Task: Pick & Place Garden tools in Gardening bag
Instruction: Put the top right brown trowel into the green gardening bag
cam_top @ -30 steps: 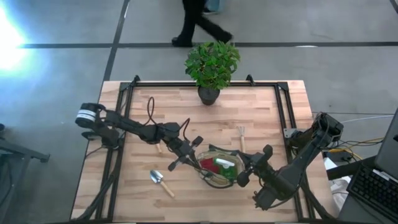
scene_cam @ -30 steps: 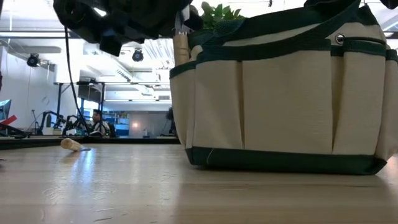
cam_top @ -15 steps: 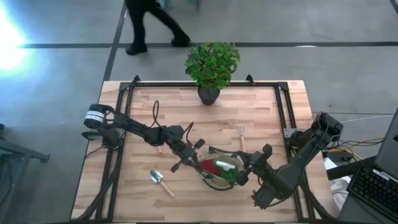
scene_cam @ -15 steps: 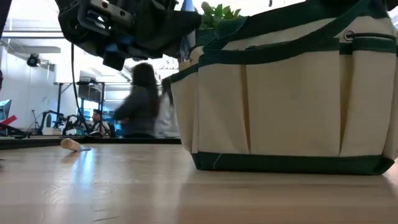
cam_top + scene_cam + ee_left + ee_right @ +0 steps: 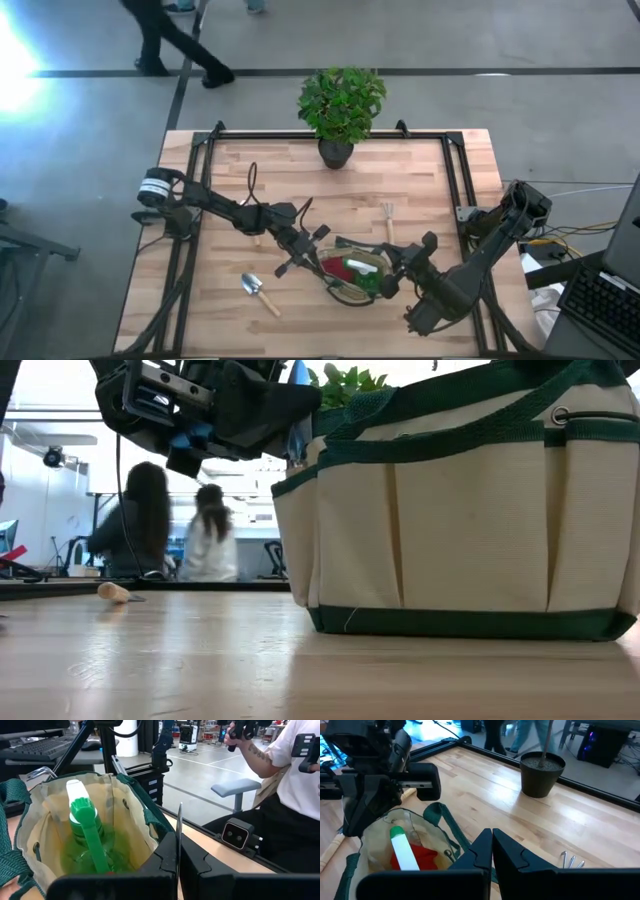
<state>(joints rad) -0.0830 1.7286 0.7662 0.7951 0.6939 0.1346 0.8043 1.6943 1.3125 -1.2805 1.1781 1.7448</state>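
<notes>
The olive-tan gardening bag (image 5: pixel 338 288) stands on its base on the table, big in the low view (image 5: pixel 450 530). Inside it are a green spray bottle (image 5: pixel 85 820) and a red piece (image 5: pixel 422 857). My left gripper (image 5: pixel 178 850) is shut at the bag's left rim (image 5: pixel 316 254). My right gripper (image 5: pixel 492 845) is shut at its right rim (image 5: pixel 386 272). A trowel (image 5: pixel 258 292) lies flat near the table's front left. A small fork (image 5: pixel 388 218) lies beyond the bag. Another wooden handle (image 5: pixel 254 238) lies under my left arm. My left gripper stands level at the bag's dark rim (image 5: pixel 159 827), coming from the table's left. Its own fingers hide the place, so I cannot tell whether it touches the rim. My right gripper stands at the opposite rim (image 5: pixel 456 851), coming from the table's right. Whether it touches shows in no view.
A leafy plant in a dark pot (image 5: pixel 336 152) stands at the table's far edge. A dark rail frames the table's far and side edges (image 5: pixel 455 175). Bare wood lies between the bag and the pot. People walk and sit beyond the table (image 5: pixel 140 520).
My left gripper has come down a little. In the low view the bag has shifted slightly to the right. People have walked past behind the table.
</notes>
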